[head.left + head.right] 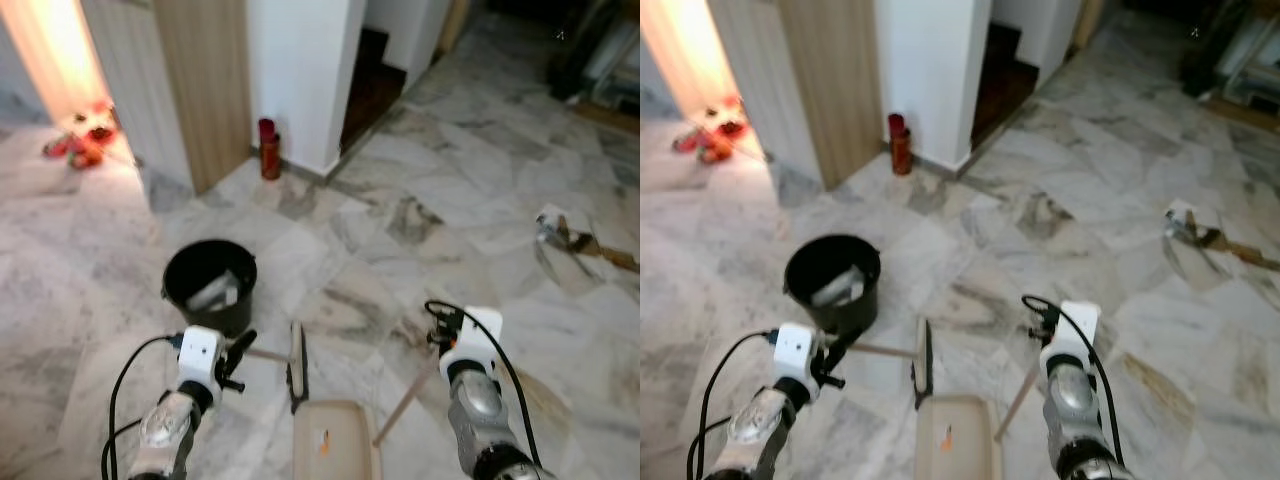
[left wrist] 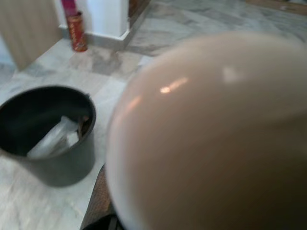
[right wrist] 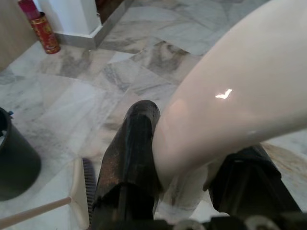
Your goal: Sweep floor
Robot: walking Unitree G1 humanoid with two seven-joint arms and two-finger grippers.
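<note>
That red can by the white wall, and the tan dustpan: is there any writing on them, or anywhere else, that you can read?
No text is readable.
Red can: gold patterning, too blurred to read.
Dustpan: a small orange mark, too small to read.

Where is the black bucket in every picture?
Left eye view: black bucket left of centre, ahead of the left tool.
Right eye view: bucket left of centre.
Left wrist view: bucket, trash inside.
Right wrist view: just its side at the edge.
Shared landmark: red can by the white wall.
</note>
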